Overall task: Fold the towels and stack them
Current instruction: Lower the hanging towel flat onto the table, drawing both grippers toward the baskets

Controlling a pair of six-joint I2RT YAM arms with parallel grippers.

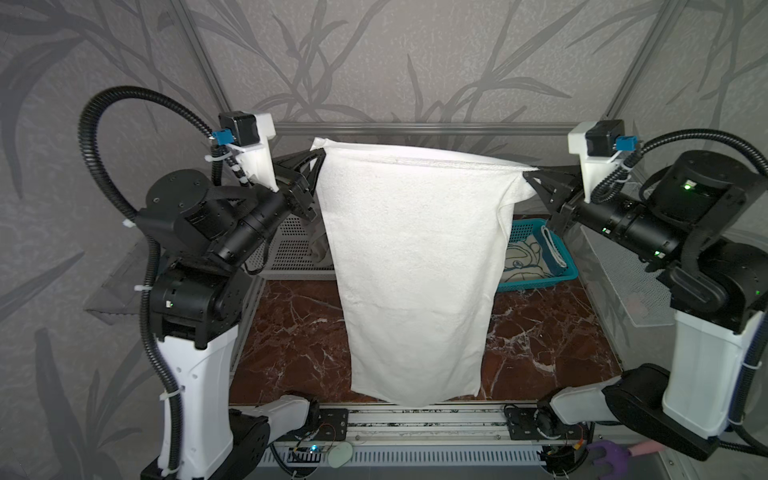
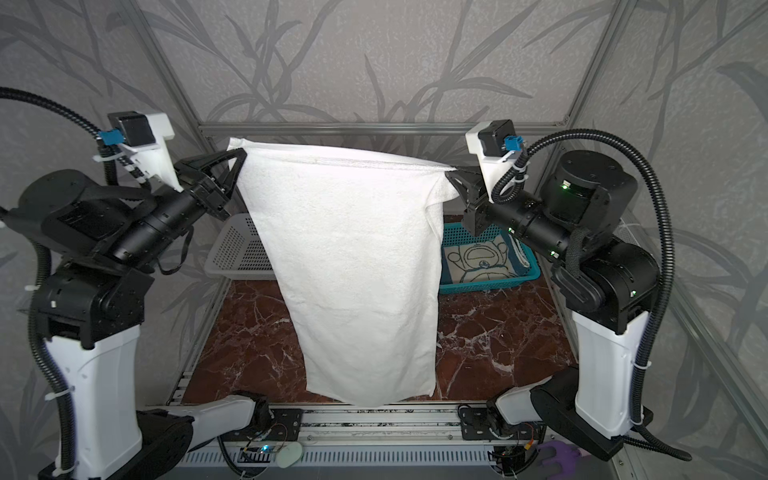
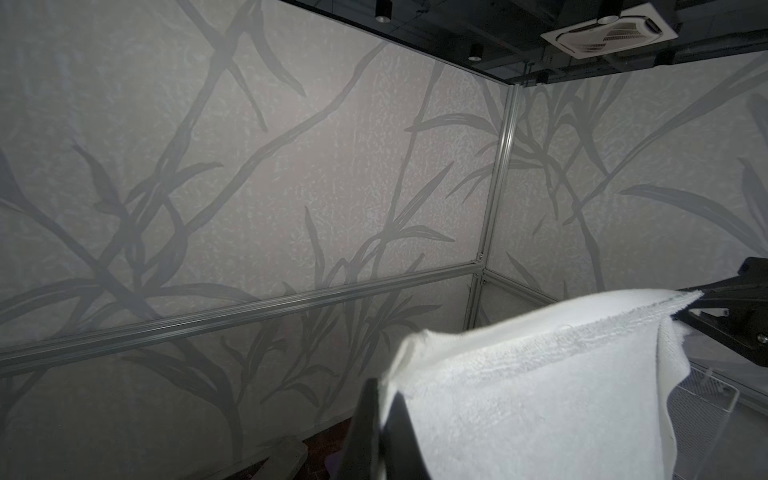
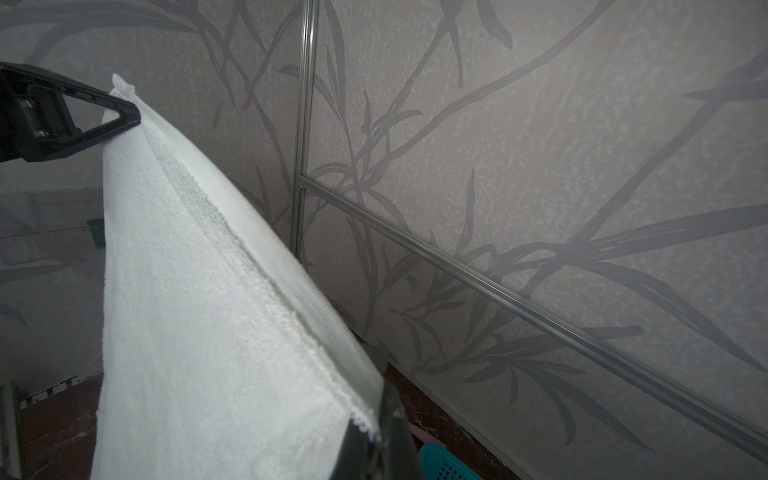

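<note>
Above the marble table (image 1: 286, 332), I hold the white towel (image 1: 415, 266) stretched by its top corners — left gripper (image 1: 322, 158) and right gripper (image 1: 528, 173) both clamped tight on it. Advise lowering both together, top edge taut, so the hem lands flat.

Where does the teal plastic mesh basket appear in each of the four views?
Top view: the teal plastic mesh basket stands behind and right of the hanging white terry towel.
Top view: same place, right of the towel.
Left wrist: not in it.
Right wrist: only a corner, near the towel's clamped corner.
Shared landmark: the towel, in all four views.
</note>
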